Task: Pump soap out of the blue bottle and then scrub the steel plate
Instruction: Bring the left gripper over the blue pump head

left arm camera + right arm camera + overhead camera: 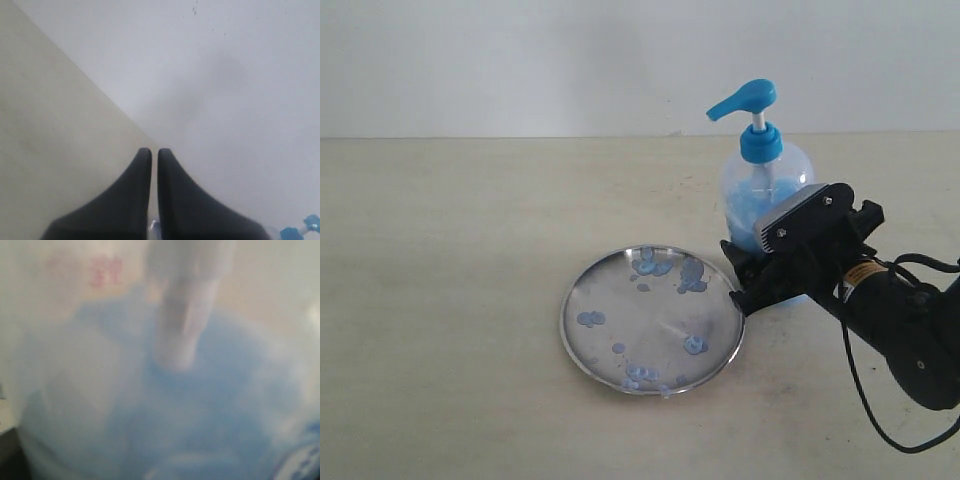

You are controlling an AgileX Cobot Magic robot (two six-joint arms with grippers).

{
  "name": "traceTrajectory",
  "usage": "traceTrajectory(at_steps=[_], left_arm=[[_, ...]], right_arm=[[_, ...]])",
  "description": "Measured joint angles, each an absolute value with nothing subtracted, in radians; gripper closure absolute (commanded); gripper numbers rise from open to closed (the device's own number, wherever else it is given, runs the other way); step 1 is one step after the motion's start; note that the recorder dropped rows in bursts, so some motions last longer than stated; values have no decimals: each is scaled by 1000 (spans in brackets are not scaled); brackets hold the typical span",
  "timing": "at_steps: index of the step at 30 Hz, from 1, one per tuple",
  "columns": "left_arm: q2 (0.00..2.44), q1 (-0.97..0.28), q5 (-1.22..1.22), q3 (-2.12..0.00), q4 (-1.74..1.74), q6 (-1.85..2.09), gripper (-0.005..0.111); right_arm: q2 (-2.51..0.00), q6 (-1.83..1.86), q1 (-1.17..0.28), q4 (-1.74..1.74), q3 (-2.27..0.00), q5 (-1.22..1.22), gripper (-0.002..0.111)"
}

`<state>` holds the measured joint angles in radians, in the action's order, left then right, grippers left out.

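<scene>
Right pincer (732, 273): up against the tall clear blue-pump bottle (765, 185); clamped or not, I can't tell.
Left pincer (154, 152): closed to a slit.
Round shiny steel plate (565, 320): just beside my right pincer.
Risk: a loose hold could tip the bottle.

One blue bottle (761, 188), one steel plate (640, 322) (about eight blobs of soap (692, 277), some merged).
</scene>
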<state>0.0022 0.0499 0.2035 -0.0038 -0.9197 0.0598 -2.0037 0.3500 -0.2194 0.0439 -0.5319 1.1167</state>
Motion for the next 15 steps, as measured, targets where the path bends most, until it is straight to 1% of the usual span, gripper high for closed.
traceTrajectory(at_steps=[2, 5, 9, 11, 15], left_arm=[[2, 50, 137, -4, -931, 58, 102], [73, 50, 147, -36, -937, 115, 102], [330, 50, 217, -189, -970, 398, 102], [520, 50, 316, -295, -1059, 611, 102], [895, 50, 656, -526, -1417, 1221, 102]], right_arm=[[-2004, 341, -219, 44, -532, 1117, 108], [-2004, 337, -219, 44, -532, 1117, 108], [-2004, 336, -219, 44, -532, 1117, 108], [-2004, 336, -219, 44, -532, 1115, 108], [-2004, 336, -219, 44, -532, 1115, 108]])
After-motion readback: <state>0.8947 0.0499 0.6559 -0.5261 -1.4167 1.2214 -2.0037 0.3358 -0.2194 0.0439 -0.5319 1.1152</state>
